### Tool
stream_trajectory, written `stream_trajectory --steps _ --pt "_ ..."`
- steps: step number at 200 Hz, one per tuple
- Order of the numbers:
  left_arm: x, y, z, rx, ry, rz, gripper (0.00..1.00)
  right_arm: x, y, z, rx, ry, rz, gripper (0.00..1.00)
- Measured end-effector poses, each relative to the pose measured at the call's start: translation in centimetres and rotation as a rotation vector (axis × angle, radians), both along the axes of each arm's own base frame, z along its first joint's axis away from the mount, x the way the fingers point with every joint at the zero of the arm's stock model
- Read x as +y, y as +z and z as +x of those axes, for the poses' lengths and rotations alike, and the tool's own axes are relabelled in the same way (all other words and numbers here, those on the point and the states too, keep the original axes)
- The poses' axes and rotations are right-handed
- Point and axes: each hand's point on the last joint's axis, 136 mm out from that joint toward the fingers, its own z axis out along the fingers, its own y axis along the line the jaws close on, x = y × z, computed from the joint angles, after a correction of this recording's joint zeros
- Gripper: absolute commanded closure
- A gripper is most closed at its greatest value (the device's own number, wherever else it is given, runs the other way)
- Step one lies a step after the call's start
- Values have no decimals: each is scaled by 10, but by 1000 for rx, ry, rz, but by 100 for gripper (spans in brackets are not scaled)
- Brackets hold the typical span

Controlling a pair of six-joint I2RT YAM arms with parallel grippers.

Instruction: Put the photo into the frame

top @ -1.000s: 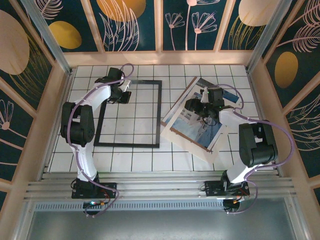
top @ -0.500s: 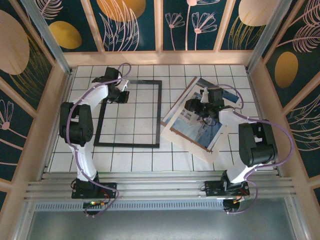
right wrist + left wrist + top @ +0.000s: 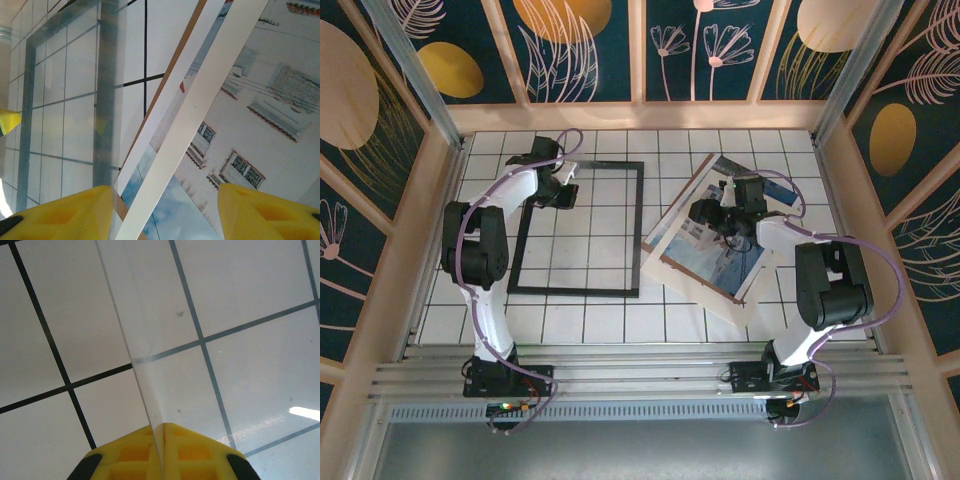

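The black frame [image 3: 577, 290] lies flat on the tiles at left of centre; in the right wrist view it is a grey-looking frame [image 3: 106, 75]. My left gripper [image 3: 561, 186] is at the frame's far left corner, its yellow fingers [image 3: 200, 452] shut on the edge of a clear sheet [image 3: 145, 335]. The photo [image 3: 712, 260], blue sky and pale buildings, lies tilted to the right of the frame in a stack. My right gripper [image 3: 722, 216] hovers over that stack, open, its fingers either side of the photo [image 3: 250, 125] and a cream mat strip [image 3: 200, 115].
A brown backing board [image 3: 167, 82] and the cream mat [image 3: 735, 310] lie with the photo, their edges sticking out. Wooden walls [image 3: 640, 115] close in the tiled floor [image 3: 600, 320] on three sides. The left gripper's yellow tip [image 3: 7, 121] peeks in at the right wrist view's left edge.
The left arm has shifted a little at the frame's far corner, still gripping the clear sheet. The right gripper has barely moved over the photo.
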Motion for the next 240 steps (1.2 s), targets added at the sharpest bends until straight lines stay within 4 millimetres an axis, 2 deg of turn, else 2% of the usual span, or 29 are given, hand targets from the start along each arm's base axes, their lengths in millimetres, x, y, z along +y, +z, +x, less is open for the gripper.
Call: stream_trajectory --steps 27,55,95,130,180,206,240 --pt "0 -4 -1 11 1 2 100 0 -3 0 7 0 -2 42" --pt "-1 -6 -1 19 9 -7 88 0 -4 1 10 0 -2 42" --pt "-9 -13 -6 35 11 -65 81 1 -4 3 9 0 -2 42" --pt "-12 -19 -9 47 22 -104 82 2 -4 4 9 3 -1 42" --pt "-13 -9 -12 19 70 -200 93 6 -5 2 11 12 -2 42" --pt "-16 -7 -13 10 82 -245 92 10 -6 0 10 27 -7 42" --pt "-21 -4 -14 1 89 -296 91 26 -9 -7 13 71 -7 44"
